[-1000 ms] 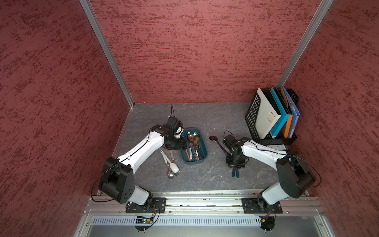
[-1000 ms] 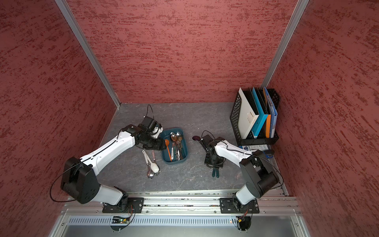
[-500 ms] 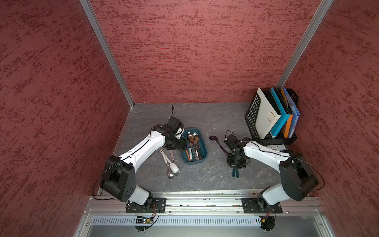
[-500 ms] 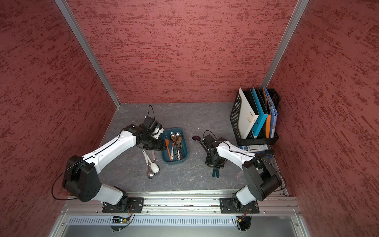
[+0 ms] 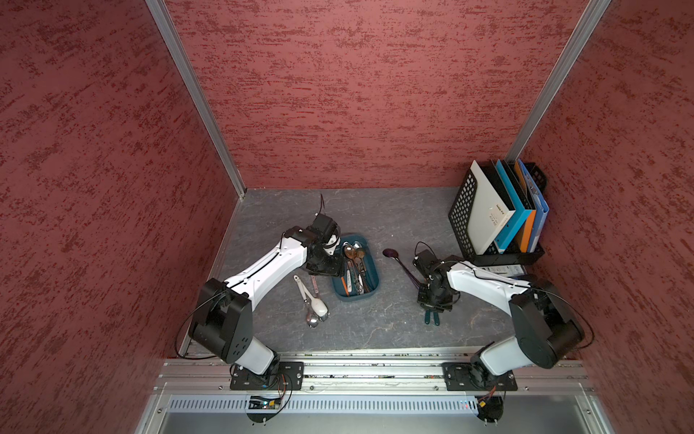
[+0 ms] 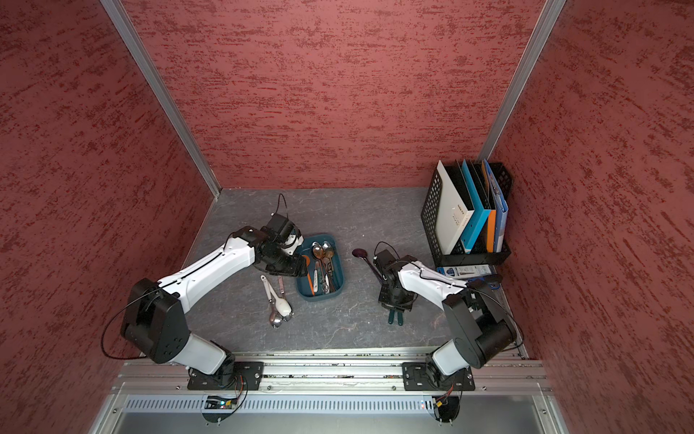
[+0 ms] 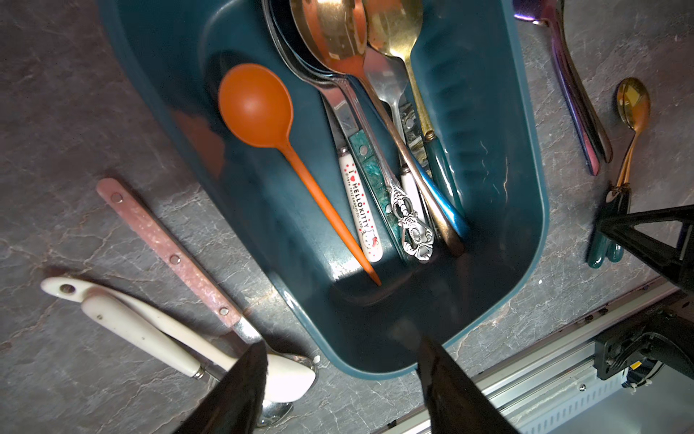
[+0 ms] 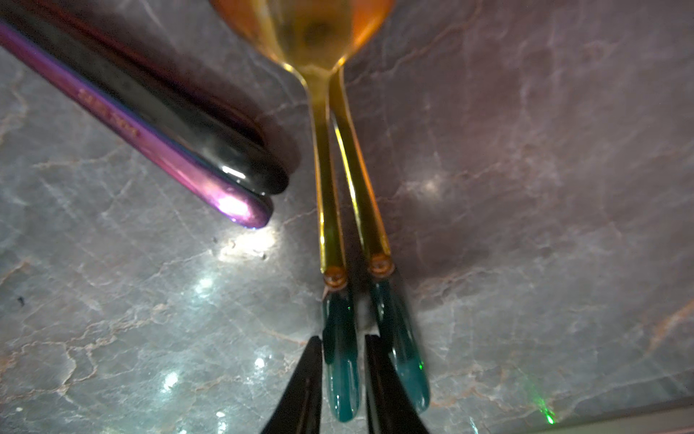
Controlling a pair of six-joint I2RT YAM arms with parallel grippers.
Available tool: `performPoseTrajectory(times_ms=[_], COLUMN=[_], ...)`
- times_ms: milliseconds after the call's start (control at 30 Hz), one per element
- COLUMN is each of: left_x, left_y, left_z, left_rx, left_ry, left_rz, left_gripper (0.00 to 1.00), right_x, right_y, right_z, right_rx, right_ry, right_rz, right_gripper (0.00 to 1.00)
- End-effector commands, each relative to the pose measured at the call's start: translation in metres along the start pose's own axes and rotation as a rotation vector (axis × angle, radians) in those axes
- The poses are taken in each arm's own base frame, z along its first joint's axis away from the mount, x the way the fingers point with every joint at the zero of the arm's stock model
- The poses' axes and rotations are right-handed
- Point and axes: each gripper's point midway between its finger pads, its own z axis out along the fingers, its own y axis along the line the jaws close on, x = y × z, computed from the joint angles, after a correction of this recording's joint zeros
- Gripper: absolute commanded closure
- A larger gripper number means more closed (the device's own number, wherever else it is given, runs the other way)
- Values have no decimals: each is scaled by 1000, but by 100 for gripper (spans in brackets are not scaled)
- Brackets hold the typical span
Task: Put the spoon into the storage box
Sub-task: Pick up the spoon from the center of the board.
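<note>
Two gold spoons with teal handles lie side by side on the grey table right of the storage box. My right gripper (image 8: 341, 338) (image 5: 432, 309) is closing on the handle of one spoon (image 8: 338, 368), low at the table, and the second spoon (image 8: 402, 357) lies just outside its jaws. The storage box (image 5: 355, 298) (image 6: 319, 298) (image 7: 488, 150), a dark teal tray, holds several spoons, among them an orange one (image 7: 259, 109). My left gripper (image 7: 343, 344) (image 5: 326, 266) hangs open over the box's near left edge with nothing between its fingers.
Two dark purple spoons (image 8: 169, 150) (image 5: 392, 253) lie beside the gold pair. A white spoon (image 7: 150, 330) (image 5: 315, 300) and a pink-handled one (image 7: 169, 244) lie left of the box. A black mesh file rack (image 5: 495, 218) with folders stands at the back right.
The right jaws have drawn slightly closer round the teal handle. Both arms have stayed almost still.
</note>
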Motion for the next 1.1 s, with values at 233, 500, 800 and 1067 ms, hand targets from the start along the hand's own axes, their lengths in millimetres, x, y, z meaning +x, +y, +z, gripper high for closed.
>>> performPoseTrajectory(times_ms=[233, 500, 800, 1067], left_x=[-4, -4, -2, 7], left_y=[1, 5, 12, 17], left_z=[-5, -9, -25, -33], left_rx=[-25, -32, -38, 97], left_ry=[-11, -32, -92, -158], left_rz=[11, -14, -65, -282], left_gripper=[33, 33, 32, 32], right_x=[-1, -13, -36, -42], right_y=[2, 7, 22, 32], right_z=[19, 4, -34, -70], right_rx=[0, -11, -45, -79], right_ry=[34, -19, -122, -161], right_rz=[-13, -37, -130, -205], right_gripper=[78, 87, 90, 91])
